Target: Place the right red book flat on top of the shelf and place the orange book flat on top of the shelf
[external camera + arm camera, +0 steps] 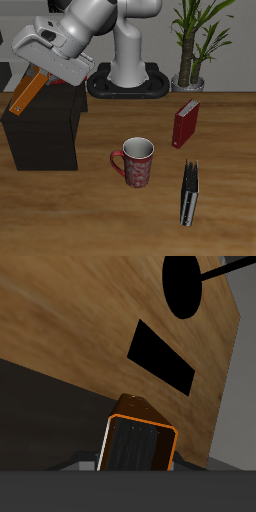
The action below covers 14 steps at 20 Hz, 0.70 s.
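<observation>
The robot arm is reaching over the shelf (pixel 42 128) at the table's back corner, its gripper (pixel 40 72) clamping the orange book (pixel 27 90) and holding it tilted, lower end just above the shelf's flat top. In the wrist view the orange book (pixel 138 442) is sitting tight between the fingers. A red book (pixel 186 123) is standing upright on the table (pixel 90 215) near a potted plant (pixel 197 40). A patterned mug (pixel 135 160) and a black-and-white book (pixel 189 192) are sitting nearer the front edge.
</observation>
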{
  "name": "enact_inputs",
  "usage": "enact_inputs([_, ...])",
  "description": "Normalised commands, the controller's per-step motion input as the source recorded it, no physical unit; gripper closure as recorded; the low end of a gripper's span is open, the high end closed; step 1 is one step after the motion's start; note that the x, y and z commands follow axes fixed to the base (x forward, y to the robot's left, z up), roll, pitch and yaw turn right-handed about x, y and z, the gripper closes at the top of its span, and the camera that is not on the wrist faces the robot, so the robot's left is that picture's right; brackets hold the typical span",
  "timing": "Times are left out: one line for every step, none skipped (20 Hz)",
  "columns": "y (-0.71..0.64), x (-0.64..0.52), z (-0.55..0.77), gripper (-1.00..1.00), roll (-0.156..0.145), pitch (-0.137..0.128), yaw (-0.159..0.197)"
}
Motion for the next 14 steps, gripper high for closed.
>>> enact_inputs([0.21, 0.46, -0.80, 1.00, 0.084, 0.323, 0.113])
enact_inputs([0.20, 0.66, -0.80, -1.00, 0.221, 0.206, 0.116])
enact_inputs([0.30, -0.24, -0.22, -1.00, 0.014, 0.117, -0.116])
enact_inputs([0.24, 0.16, -0.39, -1.00, 0.062, 0.046, -0.006])
enact_inputs([0.54, 0.16, -0.41, -1.00, 0.230, 0.137, 0.000])
enact_inputs([0.14, 0.00, -0.18, -1.00, -0.021, 0.040, -0.076])
enact_inputs([0.56, 0.03, -0.09, -1.00, 0.078, -0.034, 0.039])
enact_inputs([0.44, 0.19, -0.39, -1.00, 0.236, 0.214, -0.106])
enact_inputs([0.52, 0.05, -0.09, -1.00, 0.111, 0.014, 0.034])
enact_inputs([0.63, 0.05, 0.05, -1.00, 0.110, -0.197, 0.179])
enact_inputs([0.04, -0.12, -0.06, -1.00, -0.081, -0.006, -0.142])
enact_inputs([0.56, 0.12, 0.00, -1.00, 0.219, 0.026, -0.072])
enact_inputs([0.65, 0.04, -0.18, -1.00, 0.201, 0.068, 0.045])
enact_inputs([0.48, -0.03, -0.10, -1.00, 0.113, 0.075, -0.098])
